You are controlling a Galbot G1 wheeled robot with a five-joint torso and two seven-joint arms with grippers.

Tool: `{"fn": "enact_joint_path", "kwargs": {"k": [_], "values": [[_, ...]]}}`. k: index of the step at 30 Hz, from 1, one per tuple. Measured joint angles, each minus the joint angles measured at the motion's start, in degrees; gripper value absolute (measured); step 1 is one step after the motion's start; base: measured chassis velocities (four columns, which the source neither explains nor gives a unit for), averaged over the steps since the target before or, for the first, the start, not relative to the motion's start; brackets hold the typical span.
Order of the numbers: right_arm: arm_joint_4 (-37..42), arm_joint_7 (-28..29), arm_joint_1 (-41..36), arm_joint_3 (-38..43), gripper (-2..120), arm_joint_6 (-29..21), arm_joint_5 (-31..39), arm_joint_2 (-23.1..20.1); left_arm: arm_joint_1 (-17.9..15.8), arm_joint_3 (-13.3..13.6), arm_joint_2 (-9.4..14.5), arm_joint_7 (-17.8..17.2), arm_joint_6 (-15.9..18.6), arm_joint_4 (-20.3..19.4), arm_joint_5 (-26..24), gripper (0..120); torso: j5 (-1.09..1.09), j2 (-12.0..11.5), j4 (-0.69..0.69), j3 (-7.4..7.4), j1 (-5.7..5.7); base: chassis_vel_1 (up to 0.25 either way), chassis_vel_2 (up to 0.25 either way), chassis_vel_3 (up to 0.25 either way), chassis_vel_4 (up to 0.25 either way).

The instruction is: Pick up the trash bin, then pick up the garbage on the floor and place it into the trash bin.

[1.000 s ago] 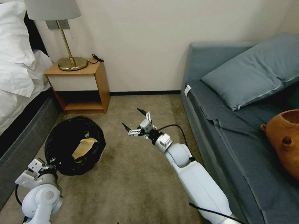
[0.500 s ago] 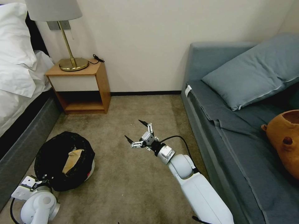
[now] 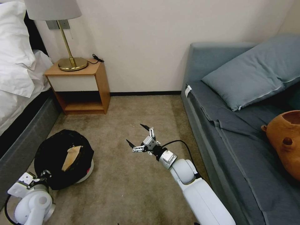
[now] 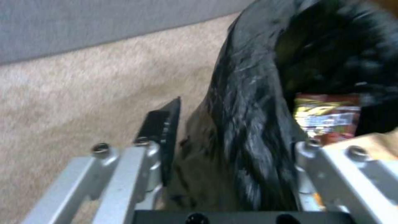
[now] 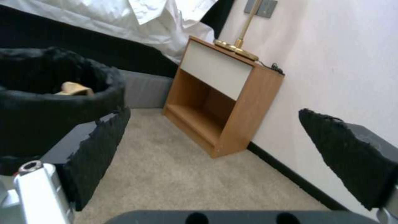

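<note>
A: Head view first. Where is the trash bin [image 3: 64, 162]?

B: On the carpet [image 3: 137, 187], on the near side of the nightstand [image 3: 79, 86] and close beside the bed [image 3: 18, 125]. It is tilted, its mouth turned toward the bed, and the white base rim shows on the side away from the bed. A tan paper bag [image 3: 71, 157] lies inside the black liner.

A: And the left gripper [image 3: 43, 175]?

B: It sits at the near rim of the bin, farthest from the nightstand. In the left wrist view the jaws straddle the liner-covered wall [image 4: 248, 130], one black finger [image 4: 164, 130] outside it and the other side inside, opening around that wall. A red-and-yellow snack packet [image 4: 327, 116] shows within the bin there.

A: The right gripper [image 3: 142, 139]?

B: It hangs over bare carpet, well apart from the bin on the sofa [image 3: 237, 150] side. Its jaws are spread wide and hold nothing; the right wrist view looks between the two black tips toward the nightstand [image 5: 219, 102], with the bin [image 5: 54, 93] off to one side.
</note>
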Motion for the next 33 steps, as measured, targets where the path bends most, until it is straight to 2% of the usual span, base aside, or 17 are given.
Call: {"fn": "enact_joint_path", "kwargs": {"k": [1, 2, 4, 6, 8, 12, 14, 16, 18, 21, 24, 25, 26, 28, 30, 31, 33], "values": [[0.0, 0.0, -0.1, 0.0, 100, 0.0, -0.1, 0.1, 0.0, 0.0, 0.3, -0.2, 0.1, -0.8, 0.1, 59, 0.04, 0.0, 0.0, 0.0, 0.0, 0.0, 0.0, 0.0, 0.0], [0.0, 0.0, -0.1, 0.0, 100, 0.0, -0.1, 0.1, 0.0, 0.0, 0.3, -0.2, 0.1, -0.8, 0.1, 59, 0.04, 0.0, 0.0, 0.0, 0.0, 0.0, 0.0, 0.0, 0.0], [0.0, 0.0, -0.2, 0.0, 100, 0.1, -0.2, 0.3, 0.1, -0.2, 0.8, -0.6, 0.4, -1.8, 0.3, 71, 0.03, 0.0, 0.0, 0.0, 0.0, 0.0, 0.0, 0.0, 0.0], [-0.1, 0.0, -0.2, 0.0, 100, 0.1, -0.1, 0.3, 0.3, -0.3, 1.1, -0.6, 0.4, -2.1, 0.7, 74, 0.03, 0.0, 0.0, 0.0, 0.0, 0.0, 0.0, 0.0, 0.0], [-0.3, 0.2, -0.1, -0.3, 100, 0.1, 0.8, 0.3, 0.9, -0.7, 1.7, 0.5, 0.3, -3.1, 2.7, 86, 0.03, 0.0, 0.0, 0.0, 0.0, 0.0, 0.0, 0.0, 0.0], [-0.5, 0.5, 0.0, -0.5, 100, 0.1, 1.1, 0.3, 1.4, -1.0, 2.1, 1.5, 0.1, -3.7, 4.3, 92, 0.03, 0.0, 0.0, 0.0, 0.0, 0.0, 0.0, 0.0, 0.0], [-1.0, 1.9, 0.7, -0.7, 100, -0.4, 1.5, 0.2, 2.8, -2.0, 3.6, 4.6, -0.6, -5.8, 9.1, 100, 0.04, 0.0, 0.01, 0.0, 0.0, 0.0, 0.0, 0.0, 0.0], [-1.1, 2.1, 0.8, -0.8, 100, -0.4, 1.6, 0.1, 3.0, -2.1, 3.8, 4.9, -0.6, -6.1, 9.7, 100, 0.04, 0.0, 0.01, 0.0, 0.0, 0.0, 0.0, 0.0, 0.0], [-1.4, 4.6, 1.3, -1.1, 100, -1.4, 4.0, 0.1, 4.6, -2.7, 5.0, 8.8, -1.3, -8.0, 15.1, 100, 0.04, 0.0, 0.01, 0.0, 0.0, 0.0, 0.0, 0.0, 0.0], [-1.6, 5.6, 1.5, -1.3, 100, -2.0, 5.4, 0.1, 5.4, -2.8, 5.4, 10.5, -1.7, -8.7, 17.7, 100, 0.04, 0.0, 0.01, 0.0, 0.0, 0.0, 0.0, 0.0, 0.0], [-1.0, 10.6, 1.8, -2.4, 100, -6.3, 11.9, -0.3, 8.8, -2.7, 7.2, 18.0, -3.9, -11.7, 27.4, 100, 0.05, 0.0, 0.01, -0.01, 0.0, 0.0, 0.0, 0.0, 0.0], [-1.0, 10.6, 1.8, -2.4, 100, -6.3, 11.9, -0.3, 8.8, -2.7, 7.2, 18.0, -3.9, -11.7, 27.4, 100, 0.05, 0.0, 0.01, -0.01, 0.0, 0.0, 0.0, 0.0, 0.0], [0.1, 12.8, 1.8, -3.1, 100, -8.9, 15.0, -0.8, 9.9, -2.6, 7.8, 21.2, -5.1, -12.3, 30.2, 100, 0.05, 0.0, 0.01, -0.01, 0.0, 0.0, 0.0, 0.0, 0.0], [0.5, 13.5, 1.8, -3.3, 100, -9.8, 16.1, -1.0, 10.3, -2.5, 8.1, 22.4, -5.6, -12.5, 31.1, 100, 0.04, 0.0, 0.01, -0.01, 0.0, 0.0, 0.0, 0.0, 0.0], [1.5, 17.6, 2.2, -4.2, 100, -13.8, 20.0, -1.7, 11.5, -1.8, 9.3, 27.1, -7.0, -12.8, 34.6, 100, 0.04, 0.0, 0.01, -0.01, 0.0, 0.0, 0.0, 0.0, 0.0], [1.5, 17.6, 2.2, -4.2, 100, -13.8, 20.0, -1.7, 11.5, -1.8, 9.3, 27.1, -7.0, -12.8, 34.6, 100, 0.04, 0.0, 0.01, -0.01, 0.0, 0.0, 0.0, 0.0, 0.0], [1.7, 21.3, 2.6, -4.5, 100, -17.4, 22.6, -2.0, 11.9, -0.8, 10.8, 30.1, -7.6, -12.7, 37.3, 100, 0.04, 0.0, 0.01, -0.01, 0.0, 0.0, 0.0, 0.0, 0.0]]}}
